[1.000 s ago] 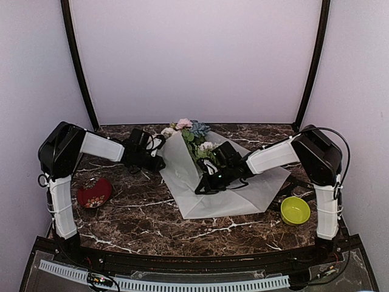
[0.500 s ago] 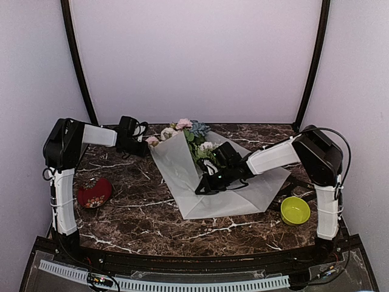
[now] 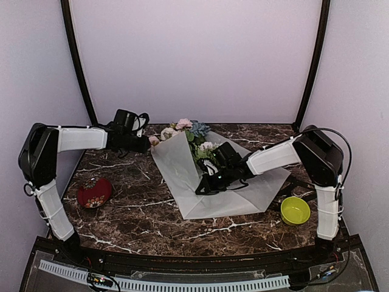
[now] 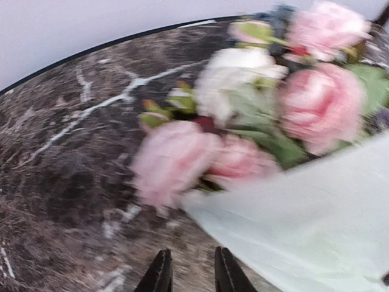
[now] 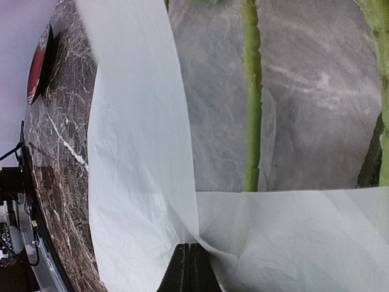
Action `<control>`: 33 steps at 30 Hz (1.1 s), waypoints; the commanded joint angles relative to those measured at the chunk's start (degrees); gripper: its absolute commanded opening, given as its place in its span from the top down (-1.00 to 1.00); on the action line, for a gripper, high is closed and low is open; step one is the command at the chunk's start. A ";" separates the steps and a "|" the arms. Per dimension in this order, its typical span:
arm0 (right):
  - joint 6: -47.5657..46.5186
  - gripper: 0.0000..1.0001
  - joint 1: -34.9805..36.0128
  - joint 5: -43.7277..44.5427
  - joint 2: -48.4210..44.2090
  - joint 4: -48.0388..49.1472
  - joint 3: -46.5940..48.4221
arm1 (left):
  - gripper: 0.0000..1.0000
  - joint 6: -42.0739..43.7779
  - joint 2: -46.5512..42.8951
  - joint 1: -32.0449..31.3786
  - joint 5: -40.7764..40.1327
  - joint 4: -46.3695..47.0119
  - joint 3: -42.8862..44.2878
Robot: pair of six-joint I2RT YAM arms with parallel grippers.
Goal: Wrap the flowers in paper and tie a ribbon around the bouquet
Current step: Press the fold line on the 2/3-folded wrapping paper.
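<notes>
Two grippers: right gripper (image 3: 205, 186) pinched shut on frosted white paper sheet (image 3: 243, 196) beside stems (image 5: 251, 91); left gripper (image 4: 191, 277) slightly apart, empty, near pink-white-blue flowers (image 3: 193, 129) lying on paper. Fold raised flap snugly across stems.

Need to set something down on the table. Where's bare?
Bare table between the red bowl and the paper, plus the near strip in front of the paper. Crowded: far centre, where flowers, paper, left gripper and right gripper meet; green bowl sits close by the paper's right corner.
</notes>
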 commanded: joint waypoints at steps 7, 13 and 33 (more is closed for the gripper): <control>-1.39 1.00 0.77 3.10 2.64 -9.20 0.73 | 0.50 -3.43 -5.92 -20.68 3.11 3.63 -14.51; -1.59 1.00 0.82 3.36 2.83 -9.93 1.01 | 0.53 -3.89 -1.61 -21.34 2.36 2.14 -14.72; -1.38 1.00 0.99 3.94 2.06 -9.30 -0.94 | 0.58 1.05 -9.90 -29.27 -14.39 -5.02 -17.08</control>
